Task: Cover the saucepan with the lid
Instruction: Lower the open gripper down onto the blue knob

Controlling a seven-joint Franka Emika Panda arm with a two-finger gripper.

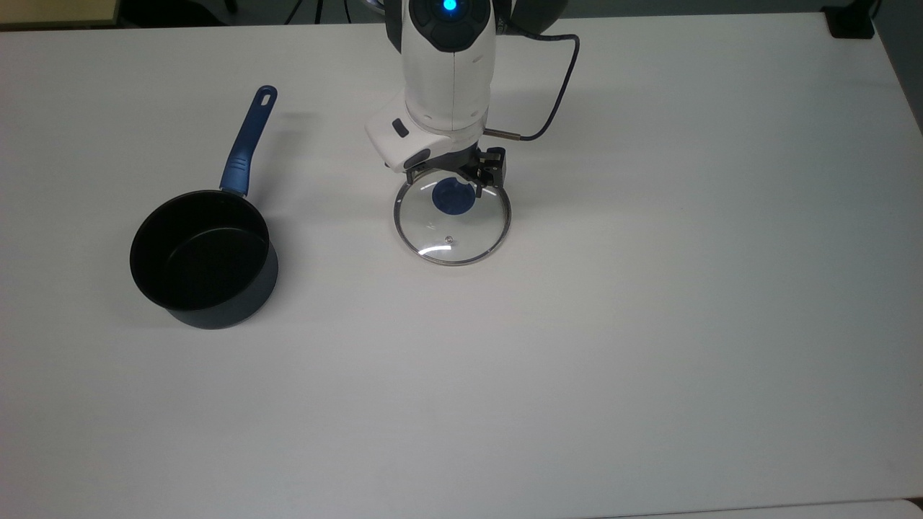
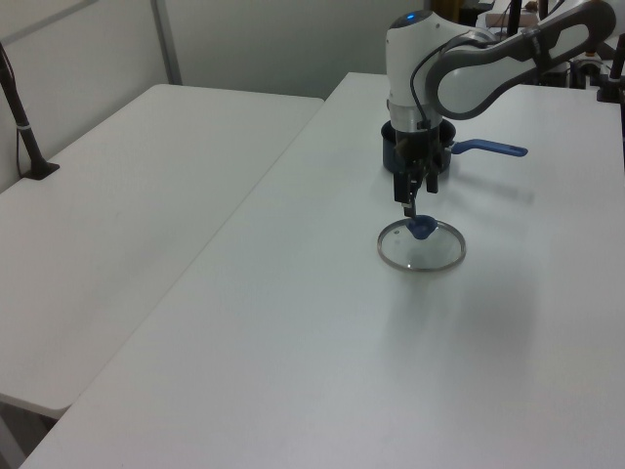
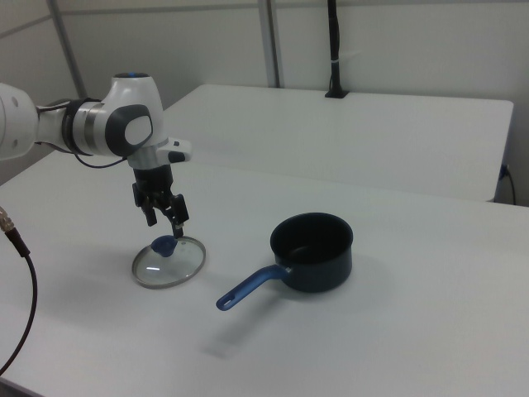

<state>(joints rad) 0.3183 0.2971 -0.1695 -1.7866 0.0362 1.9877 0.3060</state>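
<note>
The gripper (image 1: 453, 179) hangs just above the blue knob (image 1: 453, 198) of the glass lid (image 1: 452, 214) in the top view, its two fingers spread apart and holding nothing, one toward the top view's left of the knob and one toward the top view's right. The lid lies flat on the white table (image 1: 649, 324), and the saucepan (image 1: 204, 258) stands well apart toward the top view's left, mouth up and empty, its long blue handle (image 1: 247, 144) pointing toward the far edge. In the left view the gripper (image 2: 414, 197) points straight down with its fingertips just over the knob (image 2: 421, 229), the lid (image 2: 422, 244) under it and the saucepan (image 2: 418, 149) behind, partly hidden by the arm. In the right view the gripper (image 3: 162, 212) is near the knob (image 3: 165, 246) but apparently not yet around it, the lid (image 3: 169, 261) flat beneath, and the saucepan (image 3: 313, 251) toward the right view's right. The step in hand looks to be the reach for the knob. To do it well, the fingers should come down with the knob centred between them, low enough to catch its waist and not just its cap, and stop short of pressing on the glass. A grip off centre would likely let the lid tilt when lifted, which would make seating it squarely on the saucepan's rim harder.
</note>
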